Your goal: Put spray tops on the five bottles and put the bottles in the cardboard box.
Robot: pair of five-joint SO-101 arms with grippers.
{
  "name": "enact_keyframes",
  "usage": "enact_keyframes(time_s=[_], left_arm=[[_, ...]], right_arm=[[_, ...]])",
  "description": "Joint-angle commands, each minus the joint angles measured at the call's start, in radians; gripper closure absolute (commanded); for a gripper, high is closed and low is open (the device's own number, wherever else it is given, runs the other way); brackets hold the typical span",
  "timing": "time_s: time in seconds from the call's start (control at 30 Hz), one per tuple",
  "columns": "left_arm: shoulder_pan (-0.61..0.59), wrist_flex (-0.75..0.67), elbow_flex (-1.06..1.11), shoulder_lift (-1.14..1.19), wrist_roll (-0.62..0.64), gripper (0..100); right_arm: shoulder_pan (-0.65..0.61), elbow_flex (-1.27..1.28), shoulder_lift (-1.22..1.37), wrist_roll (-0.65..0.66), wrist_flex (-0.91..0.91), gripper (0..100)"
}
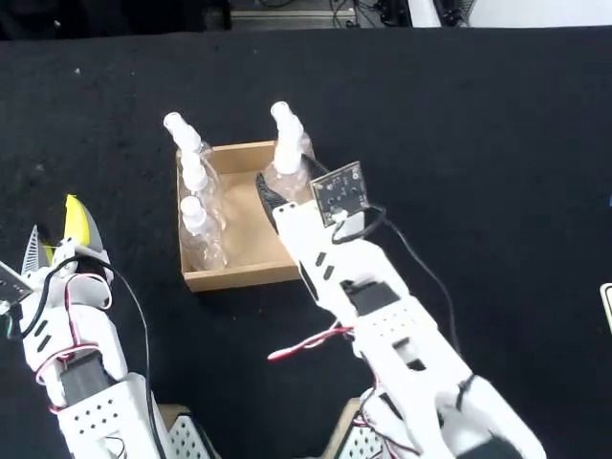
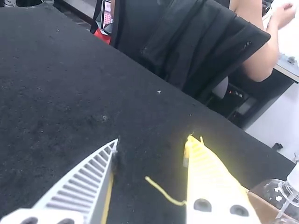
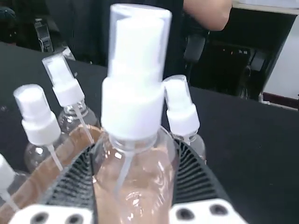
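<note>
Pinching a bottle (image 3: 133, 172) between its black fingers, the right gripper (image 3: 134, 186) is closed on the clear body from both sides. The bottle stands upright with a white spray top (image 3: 135, 74) seated on its neck and the dip tube visible inside. From above, the right gripper (image 1: 279, 191) and its bottle (image 1: 287, 158) sit at the far right corner of the box (image 1: 239, 276). Whether the bottle's base touches the box floor I cannot tell.

Three other bottles (image 1: 198, 215) stand in a row along the box's left wall, one behind the other, each capped with a white top. From the right wrist, the other bottles (image 3: 35, 121) ring the held one. Two are clearly to one side, a fourth is just beside it on the other side, and the edge of one more top shows at the frame's border. All of the tops seen there are white and upright.

The left gripper (image 1: 57, 234) rests well apart from the box, over the black table (image 1: 478, 143) at its left side. Its fingers, one yellow and one white, are spread with nothing between them. The left wrist shows the left gripper (image 2: 153, 140) above bare black cloth, with a corner of the box and a bottle at the frame's edge.
</note>
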Motion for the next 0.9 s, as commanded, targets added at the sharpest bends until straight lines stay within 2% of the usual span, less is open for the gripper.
enact_keyframes(time_s=[0.0,0.13,0.87], left_arm=[[-0.002,-0.020,0.022,-0.003,0.002,79],[-0.002,-0.020,0.022,-0.003,0.002,79],[-0.002,-0.018,0.022,-0.003,0.002,79]], right_arm=[[-0.021,-0.012,0.096,0.002,-0.146,98.7],[-0.017,-0.012,0.159,0.002,-0.195,98.7],[-0.017,-0.079,0.323,0.003,-0.196,98.7]])
